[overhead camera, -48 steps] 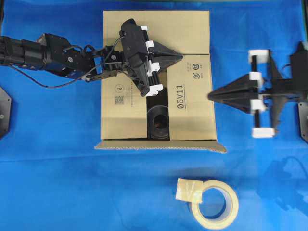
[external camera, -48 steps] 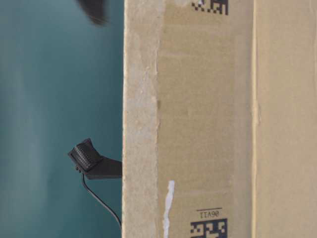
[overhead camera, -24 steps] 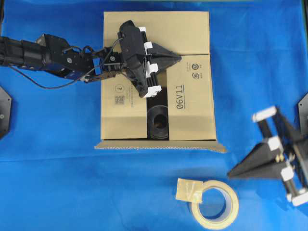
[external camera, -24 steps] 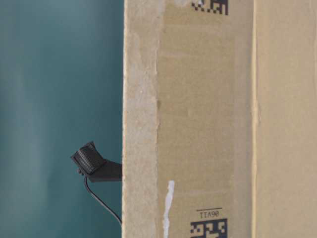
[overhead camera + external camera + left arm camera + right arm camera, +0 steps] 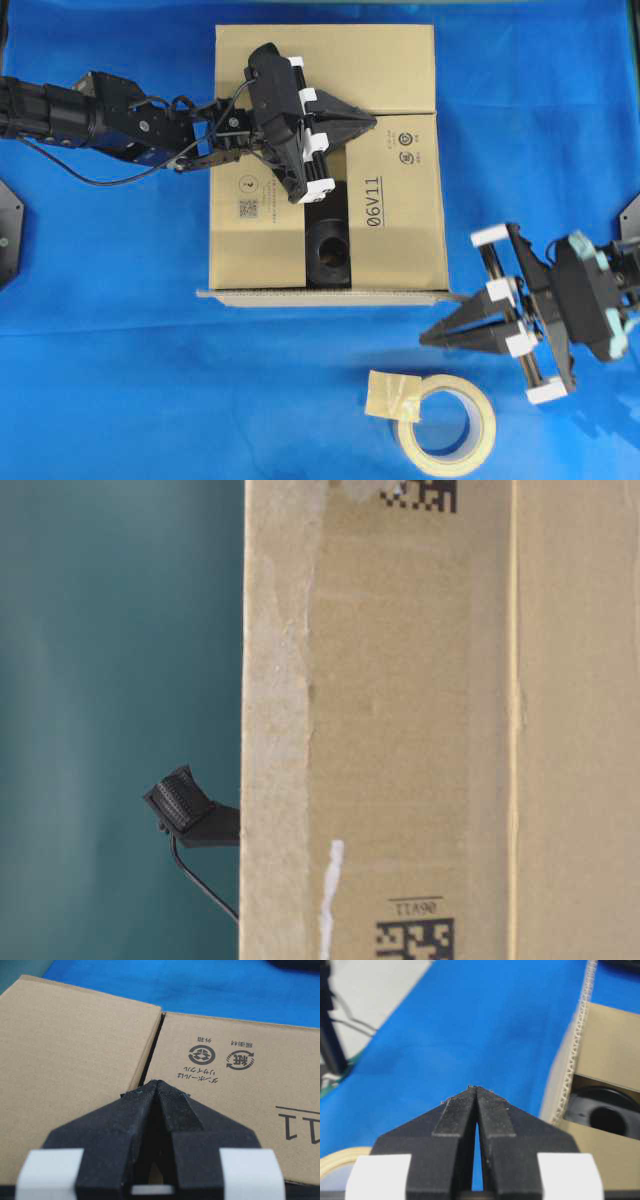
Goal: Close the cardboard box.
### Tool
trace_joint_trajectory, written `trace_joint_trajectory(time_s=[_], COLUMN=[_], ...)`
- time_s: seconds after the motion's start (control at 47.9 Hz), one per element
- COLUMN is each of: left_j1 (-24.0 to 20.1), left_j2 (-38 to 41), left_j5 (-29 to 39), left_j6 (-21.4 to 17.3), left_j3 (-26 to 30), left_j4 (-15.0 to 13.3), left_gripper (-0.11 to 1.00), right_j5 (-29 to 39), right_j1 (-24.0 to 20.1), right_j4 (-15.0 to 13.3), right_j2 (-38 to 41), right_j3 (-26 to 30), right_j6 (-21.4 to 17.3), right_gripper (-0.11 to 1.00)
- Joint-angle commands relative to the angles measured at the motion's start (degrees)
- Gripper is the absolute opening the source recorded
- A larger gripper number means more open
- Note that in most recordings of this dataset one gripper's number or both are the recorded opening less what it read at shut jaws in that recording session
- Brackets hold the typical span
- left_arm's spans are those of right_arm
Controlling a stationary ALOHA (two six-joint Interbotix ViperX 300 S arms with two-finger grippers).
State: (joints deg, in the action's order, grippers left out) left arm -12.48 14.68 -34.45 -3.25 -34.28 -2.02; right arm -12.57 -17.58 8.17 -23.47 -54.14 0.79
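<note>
Locate the cardboard box [image 5: 325, 160] at the upper centre of the blue cloth [image 5: 120, 380]. Its far flap and both side flaps lie folded down. A gap remains between the side flaps, and a dark round object [image 5: 326, 252] shows through it. The near flap [image 5: 330, 296] is not yet closed: in the overhead view you see only its corrugated edge along the front of the box, and in the right wrist view that edge [image 5: 576, 1045] stands raised beside the opening.

Check the left gripper [image 5: 368, 119]. Its fingers are clenched together with nothing between them, and the tip rests at the seam where the far flap meets the right side flap, apparently pinning them flat. Confirm this in the left wrist view, where the tip [image 5: 156, 1083] sits on that seam.

Check the right gripper [image 5: 432, 339]. It too is clenched and empty, and sits low over the cloth just off the front right corner of the box, pointing toward the near flap.

The step in hand is judged to be the closing of the near flap. The next move calls for you to bring the right tip against the outer face of that flap and push it over the opening, while the left gripper holds the other flaps down. Keep clear of the tape roll [image 5: 445, 422], which lies near the front edge of the cloth.
</note>
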Motion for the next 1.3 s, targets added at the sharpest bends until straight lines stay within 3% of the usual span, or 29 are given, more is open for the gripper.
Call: trace_joint_trajectory(time_s=[0.0,0.501,0.898,1.275], left_j1=[0.3,-0.2,-0.4,-0.5], left_j2=[-1.1,-1.1,-1.1,-1.3], left_j5=[-0.2,-0.2,-0.2,0.1], left_j6=[0.2,0.2,0.1,0.2], left_j3=[0.2,0.4,0.5,0.5], left_j4=[0.0,0.0,0.0,0.0], left_gripper=[0.00,0.00,0.00,0.00], right_j5=[-0.1,3.6,3.5,3.7], right_j1=[1.9,13.3,15.9,15.9], right_j4=[0.2,0.4,1.9,2.3], right_j2=[-0.5,3.0,11.3,12.4], right_j3=[0.5,0.4,0.4,0.4], right_j6=[-0.1,-0.6,-0.9,-0.9], right_gripper=[0.00,0.00,0.00,0.00])
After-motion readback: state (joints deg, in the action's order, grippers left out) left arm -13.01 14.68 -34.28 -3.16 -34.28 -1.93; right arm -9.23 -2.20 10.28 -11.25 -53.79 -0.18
